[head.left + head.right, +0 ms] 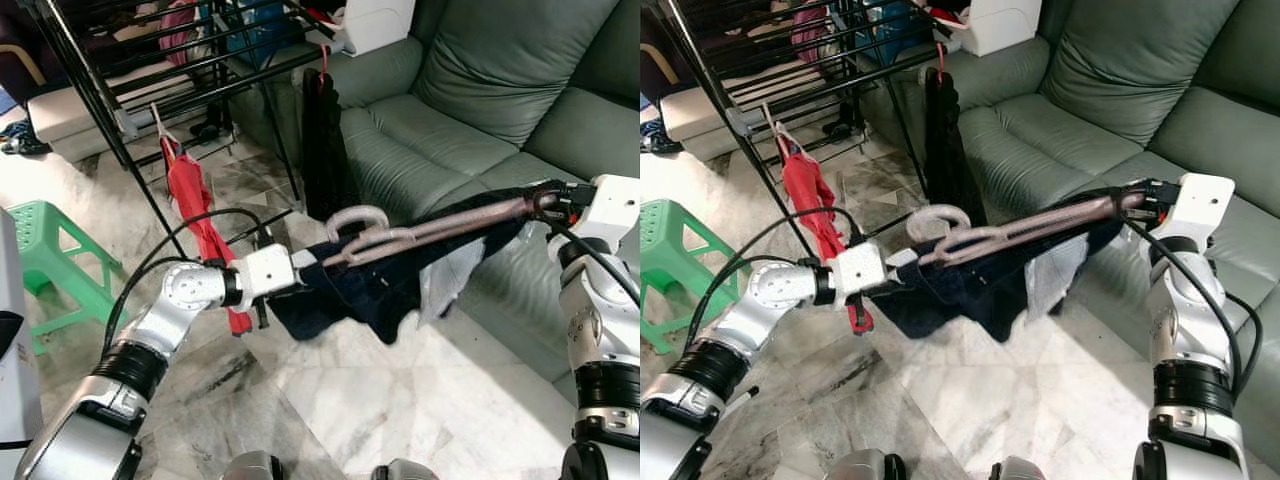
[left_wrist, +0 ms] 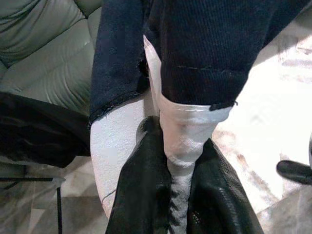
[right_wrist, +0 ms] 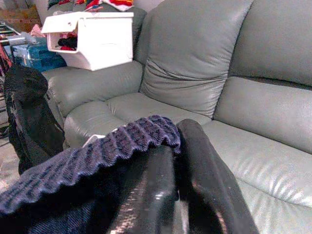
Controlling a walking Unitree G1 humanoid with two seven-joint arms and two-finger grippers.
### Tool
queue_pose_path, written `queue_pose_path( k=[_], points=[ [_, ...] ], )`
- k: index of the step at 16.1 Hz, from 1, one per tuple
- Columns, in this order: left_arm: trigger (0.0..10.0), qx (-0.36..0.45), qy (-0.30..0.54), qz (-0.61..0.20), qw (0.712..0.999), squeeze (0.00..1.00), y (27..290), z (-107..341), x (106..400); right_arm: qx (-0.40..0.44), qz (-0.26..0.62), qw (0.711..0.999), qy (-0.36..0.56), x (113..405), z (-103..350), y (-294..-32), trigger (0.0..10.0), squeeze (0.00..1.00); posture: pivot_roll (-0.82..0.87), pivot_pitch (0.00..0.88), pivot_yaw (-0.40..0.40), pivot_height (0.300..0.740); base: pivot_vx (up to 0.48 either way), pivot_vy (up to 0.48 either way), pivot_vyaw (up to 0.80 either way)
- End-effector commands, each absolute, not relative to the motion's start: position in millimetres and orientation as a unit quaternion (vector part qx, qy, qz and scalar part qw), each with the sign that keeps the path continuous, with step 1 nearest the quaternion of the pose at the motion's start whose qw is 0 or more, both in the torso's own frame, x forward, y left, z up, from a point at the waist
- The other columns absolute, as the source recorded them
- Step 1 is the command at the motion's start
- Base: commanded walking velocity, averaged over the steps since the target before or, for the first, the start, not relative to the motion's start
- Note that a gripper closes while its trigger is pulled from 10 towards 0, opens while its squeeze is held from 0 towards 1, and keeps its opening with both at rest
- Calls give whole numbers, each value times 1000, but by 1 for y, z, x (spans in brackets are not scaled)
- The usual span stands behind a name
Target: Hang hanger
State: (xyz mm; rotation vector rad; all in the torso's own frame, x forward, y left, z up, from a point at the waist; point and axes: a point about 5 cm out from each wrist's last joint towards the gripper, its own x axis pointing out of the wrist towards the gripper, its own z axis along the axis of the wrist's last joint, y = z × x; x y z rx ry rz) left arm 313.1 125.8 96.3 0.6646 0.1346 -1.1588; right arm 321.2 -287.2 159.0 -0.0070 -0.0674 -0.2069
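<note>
Both silver arms reach forward and hold a dark garment (image 1: 370, 290) stretched between them, with a hanger at it. The left gripper (image 1: 300, 270) is clamped on the garment's white lining, beside the hanger's hook (image 1: 357, 218). The right gripper (image 1: 545, 200) pinches the garment's far end, with knit fabric bunched over its fingers.

The left wrist view shows the black fingers (image 2: 146, 195) closed on wrinkled white lining that hangs from the navy cloth. The right wrist view shows a white box (image 3: 92, 39) on the sofa armrest.

Beyond the grippers stand a black drying rack (image 1: 170, 60) with a red garment (image 1: 195, 210) and a black one (image 1: 322, 140) hanging from it. A grey-green sofa (image 1: 480, 90) sits behind the right gripper, a green stool (image 1: 45, 250) beside the left arm, and marble floor (image 1: 330, 400) lies below.
</note>
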Motion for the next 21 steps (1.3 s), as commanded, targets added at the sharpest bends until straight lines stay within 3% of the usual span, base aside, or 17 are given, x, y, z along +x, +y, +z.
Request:
queue_pose_path(
  k=[1,3,7,8,9,11,12,15,18,21],
  points=[
    [0,336,144,-508,780,0,160,74,308,-16,-154,983,-101,315,191,-310,0,0,-73,17,62,740,0,0,0],
    [0,387,153,-502,758,0,164,67,307,-19,-149,983,-103,317,192,-306,0,0,-70,17,62,740,0,0,0],
    [0,438,186,-450,755,0,172,57,313,-25,-136,985,-102,319,190,-298,0,0,-70,18,64,740,0,0,0],
    [0,424,196,-415,781,0,172,55,318,-33,-129,986,-103,321,189,-295,0,0,-71,18,64,740,0,0,0],
    [0,346,197,-357,845,0,170,58,327,-53,-108,987,-109,321,191,-290,0,0,-71,18,64,740,0,0,0],
    [0,268,191,-281,902,0,178,64,337,-62,-55,989,-120,317,190,-280,0,0,-72,16,64,740,0,0,0],
    [0,252,188,-274,909,0,180,66,338,-70,-41,990,-118,314,187,-278,0,0,-72,16,64,740,0,0,0],
    [0,309,171,-319,880,0,177,66,333,-70,-58,989,-116,310,185,-284,0,0,-80,21,70,740,0,0,0],
    [0,389,156,-328,847,0,169,62,334,-71,-38,989,-122,320,186,-267,0,0,-80,21,70,740,0,0,0],
    [0,400,143,-320,846,0,155,61,336,-58,-23,990,-123,329,184,-249,0,0,-73,22,67,740,0,0,0]
  ],
)
